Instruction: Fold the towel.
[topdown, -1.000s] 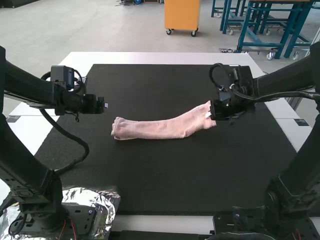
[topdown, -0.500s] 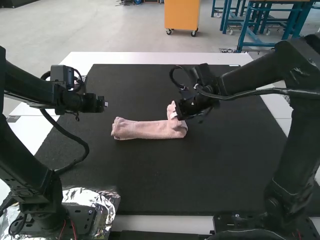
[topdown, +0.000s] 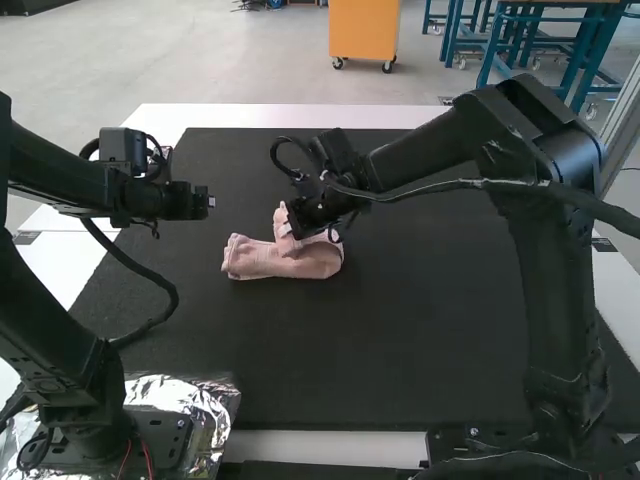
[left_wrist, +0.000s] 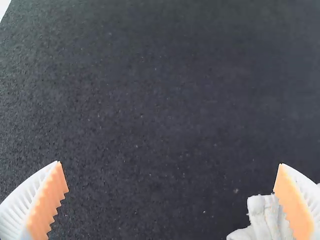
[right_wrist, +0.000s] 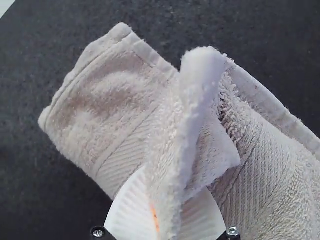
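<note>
Pink terry towel (topdown: 285, 265) is laid on the table (topdown: 300, 115), slightly nearer its left edge; one end is pinched by the right gripper (topdown: 291, 227). The left gripper (topdown: 208, 203) is spread wide.

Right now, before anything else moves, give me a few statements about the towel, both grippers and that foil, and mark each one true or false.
1. The pink towel lies on the black mat. True.
2. The left gripper is shut on the towel. False: its fingers are wide apart, with nothing gripped.
3. The right gripper holds part of the towel between its fingers. True.
4. The towel is spread out flat. False: it lies in a compact bundle, one end raised over the rest.
5. Crinkled foil lies at the left arm's base. True.
</note>
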